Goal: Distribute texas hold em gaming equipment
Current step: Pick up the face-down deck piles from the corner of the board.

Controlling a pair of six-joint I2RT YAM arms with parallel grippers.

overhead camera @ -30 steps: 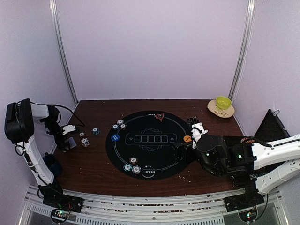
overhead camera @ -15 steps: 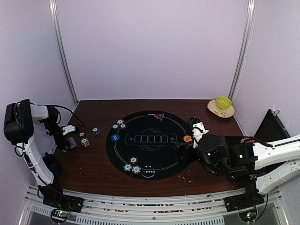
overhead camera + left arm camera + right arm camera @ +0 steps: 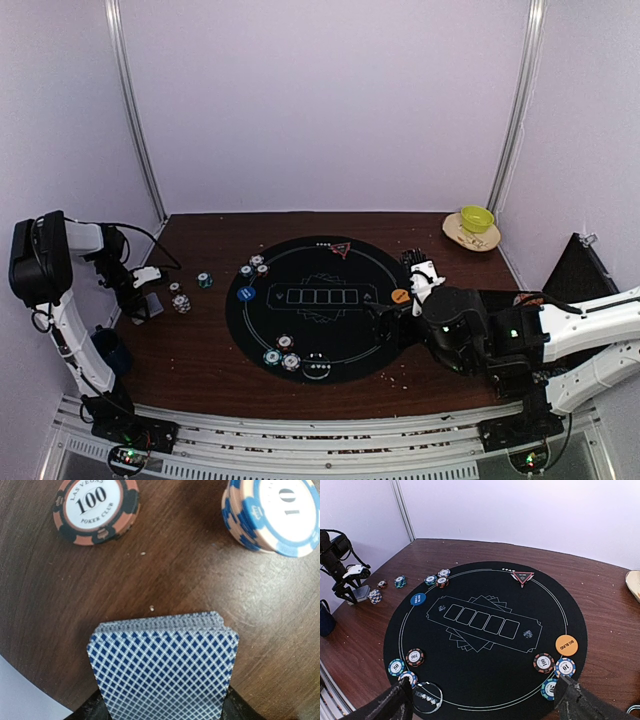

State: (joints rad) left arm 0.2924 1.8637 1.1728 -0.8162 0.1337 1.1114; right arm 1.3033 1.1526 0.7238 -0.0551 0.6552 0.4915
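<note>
Top external: left gripper (image 3: 147, 299) sits low at the table's left side, on the card deck (image 3: 153, 304). Left wrist: fingers (image 3: 94, 711) pinch both sides of the deck, which lies on bare wood near two chips (image 3: 96, 509). Right wrist: right gripper (image 3: 485, 692) spread wide, empty, above the black mat (image 3: 485, 650).

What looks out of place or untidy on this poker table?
Small pale crumbs lie on the wooden table, some right by the card deck. A yellow-green bowl sits in the far right corner, and it is no poker item. Nothing looks spilled or broken.
</note>
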